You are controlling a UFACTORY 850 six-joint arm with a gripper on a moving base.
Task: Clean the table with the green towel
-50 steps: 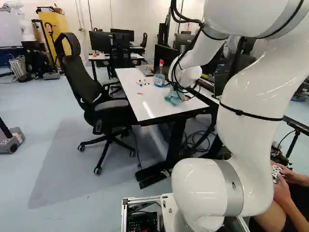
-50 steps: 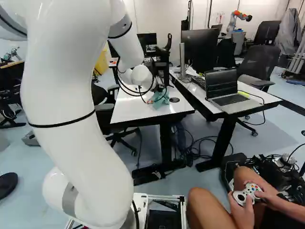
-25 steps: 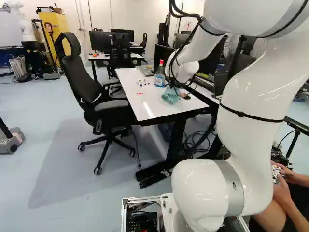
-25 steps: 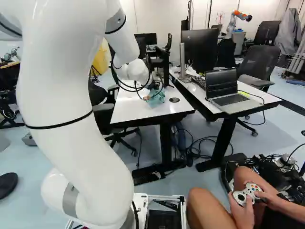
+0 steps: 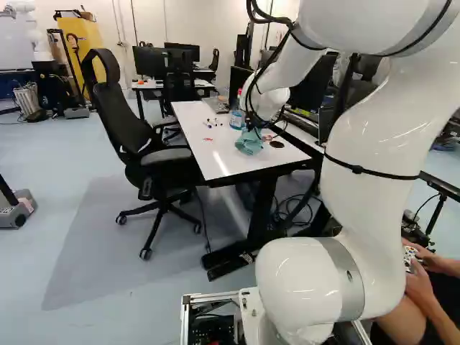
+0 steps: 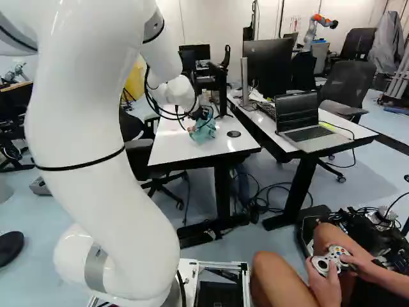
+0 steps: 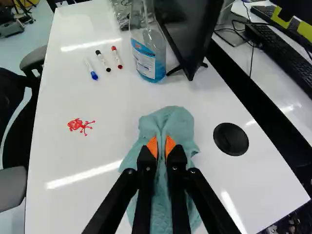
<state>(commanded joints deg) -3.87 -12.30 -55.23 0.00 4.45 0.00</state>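
Your gripper (image 6: 203,112) has its fingers nearly together, pinching the green towel (image 7: 168,119) between the orange pads (image 7: 152,146), over the table (image 7: 105,146). From the towel: chair (image 5: 108,118) side, open surface, red mark (image 7: 74,125), then table edge; opposite side, round black cap (image 7: 231,139) near, edge beyond. Obstacles ahead: bottle (image 7: 149,61), black screen (image 7: 187,29). Markers (image 7: 103,60) ahead, chair side.

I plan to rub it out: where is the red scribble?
In the wrist view, the red scribble lies on the white table, between the black chair and the green towel.
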